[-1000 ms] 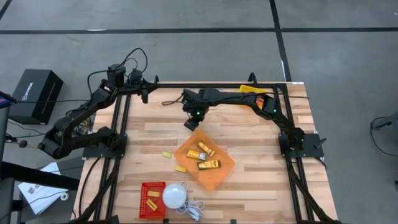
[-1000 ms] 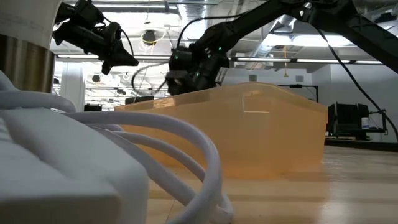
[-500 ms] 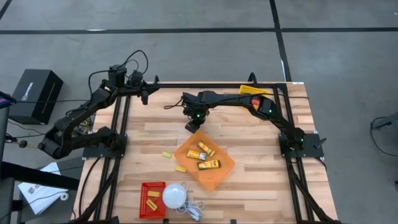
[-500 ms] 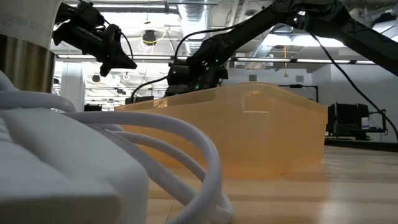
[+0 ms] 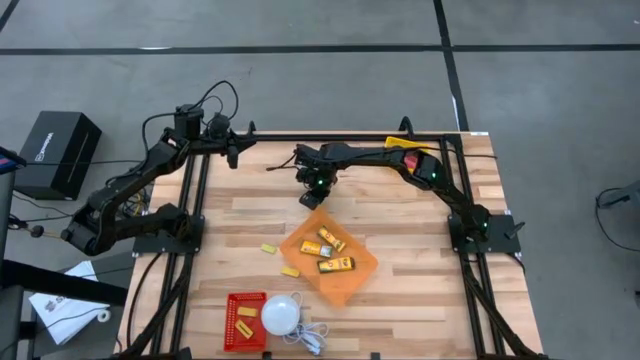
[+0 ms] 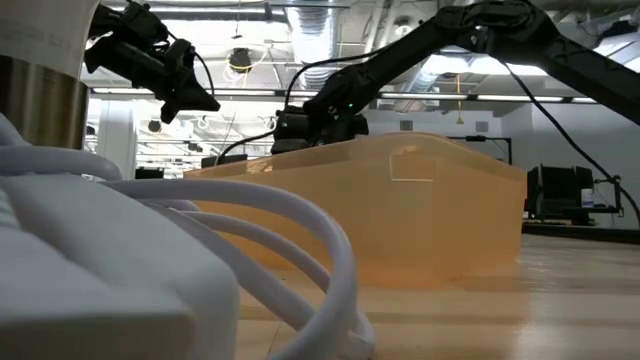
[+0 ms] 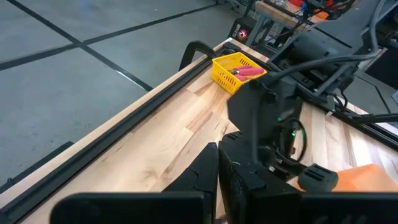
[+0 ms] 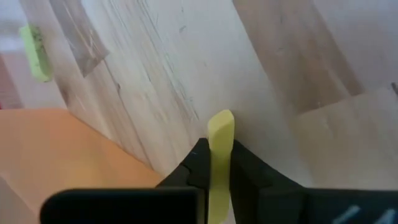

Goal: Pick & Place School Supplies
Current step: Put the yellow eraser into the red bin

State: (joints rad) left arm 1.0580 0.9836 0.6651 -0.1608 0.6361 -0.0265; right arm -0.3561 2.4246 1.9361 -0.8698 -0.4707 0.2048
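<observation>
Yellow block [image 8: 219, 155] sits pinched in my right claw [image 8: 214, 163] (by its sides); it looks light, maybe stiff. My left claw [image 7: 217, 171] is clenched.

I see two matte-black jointed arms [image 5: 130, 195], black cables looping at their bases, and green lights glowing on the right arm [image 5: 385, 160].

1. A wooden plank table [image 5: 400, 215] stands on a grey concrete floor [image 5: 300, 25] crossed by dark lines.
2. A black box [image 5: 55, 152] sits on the floor beside the table; white papers [image 5: 62, 308] lie nearer the camera.
3. In the low view, ceiling pipes [image 6: 250, 12] and bright lights [image 6: 455, 62] run overhead, with dark equipment [image 6: 562, 195] by the far wall.
</observation>
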